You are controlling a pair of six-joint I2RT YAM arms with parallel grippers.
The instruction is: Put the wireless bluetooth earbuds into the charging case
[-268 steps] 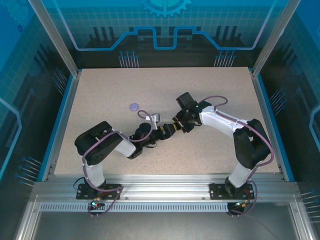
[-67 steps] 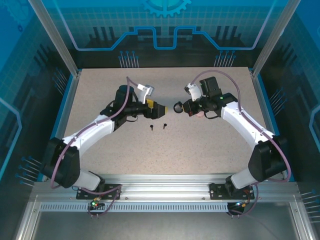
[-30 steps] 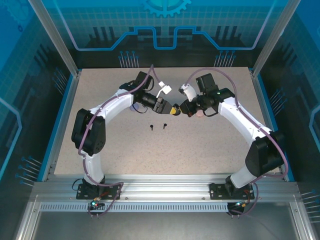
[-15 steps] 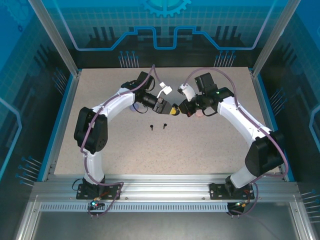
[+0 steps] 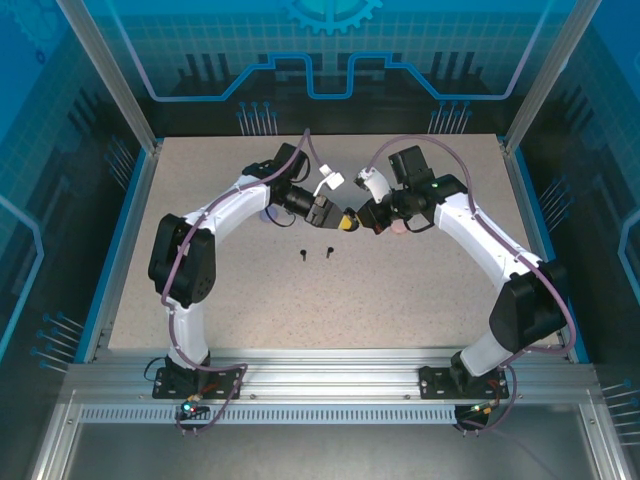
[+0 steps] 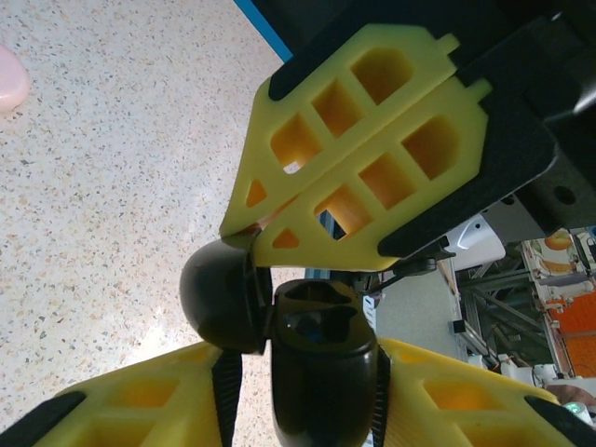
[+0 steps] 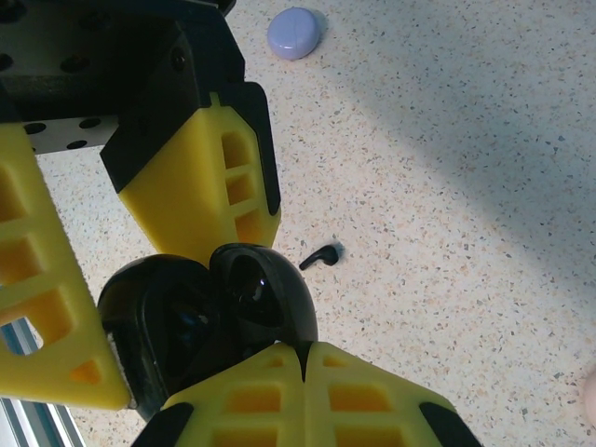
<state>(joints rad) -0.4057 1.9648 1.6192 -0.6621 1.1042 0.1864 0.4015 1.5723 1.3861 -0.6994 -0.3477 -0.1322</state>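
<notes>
A speckled beige table (image 5: 400,300) is sitting inside an aluminium frame (image 5: 330,385), with blue trim (image 5: 120,250) running along its sides. Translucent blue walls (image 5: 320,60) printed with circuit lines and a gear are standing behind and beside it. A soft shadow (image 7: 447,121) is falling across the tabletop, and a cluttered room (image 6: 559,279) is showing past its edge.

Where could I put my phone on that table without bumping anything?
The near half of the table, between the black earbuds and the arm bases, is bare; so are the far corners. Crowded: the centre, around the black case.
</notes>
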